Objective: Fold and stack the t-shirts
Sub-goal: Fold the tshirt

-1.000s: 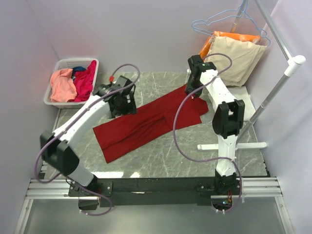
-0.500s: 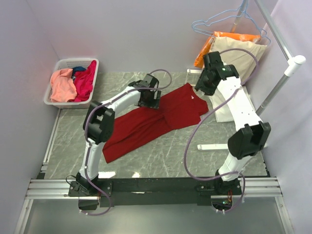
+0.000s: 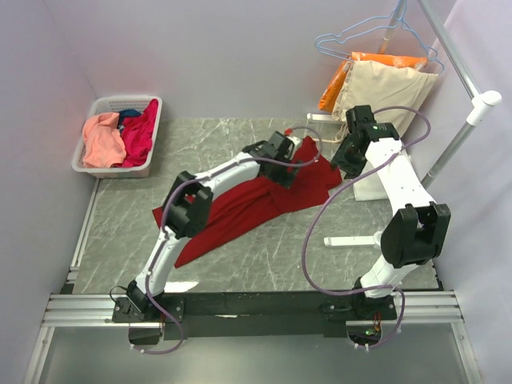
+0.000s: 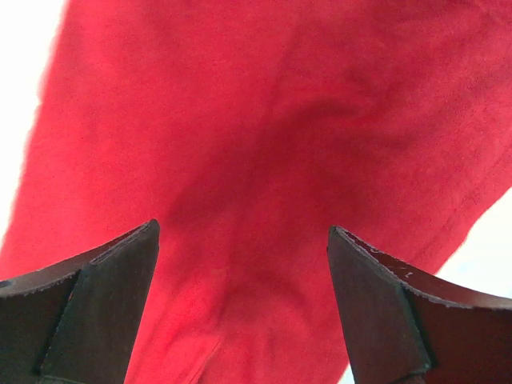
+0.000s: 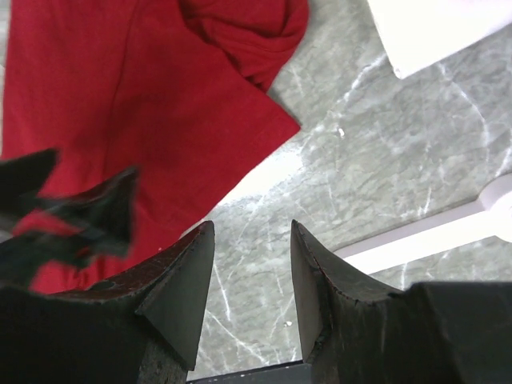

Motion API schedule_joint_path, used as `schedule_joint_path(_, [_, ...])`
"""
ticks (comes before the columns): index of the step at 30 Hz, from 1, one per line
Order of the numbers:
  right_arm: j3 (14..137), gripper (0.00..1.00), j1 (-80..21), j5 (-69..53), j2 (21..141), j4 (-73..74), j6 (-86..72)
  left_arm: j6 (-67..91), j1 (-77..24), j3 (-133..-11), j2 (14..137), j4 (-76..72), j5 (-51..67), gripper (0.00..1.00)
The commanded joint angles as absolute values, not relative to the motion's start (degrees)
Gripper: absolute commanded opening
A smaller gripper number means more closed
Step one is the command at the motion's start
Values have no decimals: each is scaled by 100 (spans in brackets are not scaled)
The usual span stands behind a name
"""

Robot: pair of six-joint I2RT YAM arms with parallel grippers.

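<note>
Left gripper (image 4: 242, 228) has been stretching farther over the dark red cloth t-shirt (image 3: 232, 210) lying mid-surface (image 3: 264, 256), jaws wide. Right gripper (image 5: 252, 226) is hovering open and empty past the shirt's right edge. White plastic basket (image 3: 80, 164), at the far-left corner, is holding pink shirts (image 3: 102, 140).

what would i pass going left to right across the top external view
white basket → dark red t-shirt → beige cloth bag below empty hangers → rack pole
</note>
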State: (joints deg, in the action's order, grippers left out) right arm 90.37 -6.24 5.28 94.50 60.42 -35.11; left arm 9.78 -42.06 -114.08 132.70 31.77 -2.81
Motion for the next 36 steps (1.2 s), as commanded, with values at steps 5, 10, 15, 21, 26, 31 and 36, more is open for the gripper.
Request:
schedule_joint_path(5, [8930, 50, -571, 220, 9000, 5827, -3542, 1071, -4263, -12164, 14229, 3243, -1105, 91])
schedule_joint_path(10, [8912, 49, -563, 18, 9026, 5792, -3524, 1432, -4263, -12699, 14791, 3831, -2266, 93])
schedule_joint_path(15, [9044, 47, -563, -114, 9176, 5853, -3463, 2170, -4114, -13708, 15423, 4753, -3392, 95])
schedule_joint_path(21, [9053, 46, -571, -175, 9237, 5862, -3437, 3453, -3465, -13660, 15338, 5423, -3252, 99])
schedule_joint_path(26, [9009, 45, -580, -237, 9272, 5827, -3419, 3955, -3129, -13728, 15223, 5485, -3498, 99])
schedule_joint_path(31, [8983, 45, -589, -255, 9316, 5862, -3366, 3790, -2971, -13562, 15039, 4836, -3209, 100])
schedule_joint_path(36, [8921, 45, -720, -167, 9316, 5862, -3331, 3130, -3006, -13088, 14407, 3536, -2060, 100])
